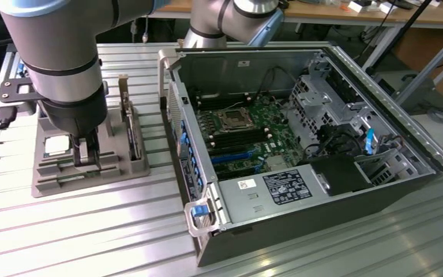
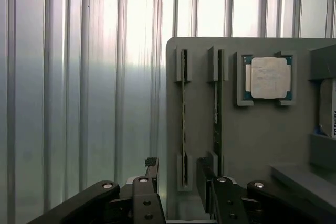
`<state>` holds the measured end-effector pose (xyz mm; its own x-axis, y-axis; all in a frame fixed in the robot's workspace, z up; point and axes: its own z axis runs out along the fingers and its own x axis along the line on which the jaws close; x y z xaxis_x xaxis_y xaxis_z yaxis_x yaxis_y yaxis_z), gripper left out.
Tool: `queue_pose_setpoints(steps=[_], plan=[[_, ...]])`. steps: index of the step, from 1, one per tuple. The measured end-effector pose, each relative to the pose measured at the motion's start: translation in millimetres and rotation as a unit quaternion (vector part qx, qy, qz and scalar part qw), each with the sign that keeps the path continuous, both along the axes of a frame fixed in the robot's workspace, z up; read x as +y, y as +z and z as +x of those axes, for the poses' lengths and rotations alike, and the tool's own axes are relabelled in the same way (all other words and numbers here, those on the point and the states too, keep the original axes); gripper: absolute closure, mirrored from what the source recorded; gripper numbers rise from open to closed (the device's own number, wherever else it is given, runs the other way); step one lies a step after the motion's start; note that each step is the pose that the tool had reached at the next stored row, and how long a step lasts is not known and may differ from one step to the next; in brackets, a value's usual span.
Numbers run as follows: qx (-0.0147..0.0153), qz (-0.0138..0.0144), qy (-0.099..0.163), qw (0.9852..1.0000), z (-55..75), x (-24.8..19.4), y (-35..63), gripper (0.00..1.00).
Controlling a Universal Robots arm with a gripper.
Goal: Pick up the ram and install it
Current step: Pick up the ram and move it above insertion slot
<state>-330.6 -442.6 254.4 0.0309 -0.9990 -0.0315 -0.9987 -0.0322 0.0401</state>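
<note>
At the exterior view's left, a big grey robot arm reaches down over a grey plastic holder. The holder sits on a silver ribbed metal desk. At 3 o'clock from the holder stands an open black computer case, and you can see its green main board.

In the wrist view, the arm's black fingers are spread wide and hold nothing. The ram, a long thin green board stick, stands on its edge in a slot of the holder, close to the holder's rim. It lines up with the gap between the fingers, but they are not touching it. A second thin green stick stands in the next slot, just beside the ram. Past that one, a square silver chip lies flat in its own little nest.

I think the ram is very light and stiff. It is thin, so it could crack if it is squeezed too hard or twisted. Its flat sides look smooth, so it might slip in a loose hold. Grey posts hug both of its ends, but the middle is free. The best place to hold it looks like the two flat sides near the middle, so it does not tip.
</note>
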Motion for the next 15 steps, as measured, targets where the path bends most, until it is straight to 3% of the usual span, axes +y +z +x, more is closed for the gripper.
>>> queue_pose_setpoints(steps=[15], plan=[[0.0000, 0.0000, 0.000, 1.0000, -0.4, 0.0, -6.7, 0.58]])
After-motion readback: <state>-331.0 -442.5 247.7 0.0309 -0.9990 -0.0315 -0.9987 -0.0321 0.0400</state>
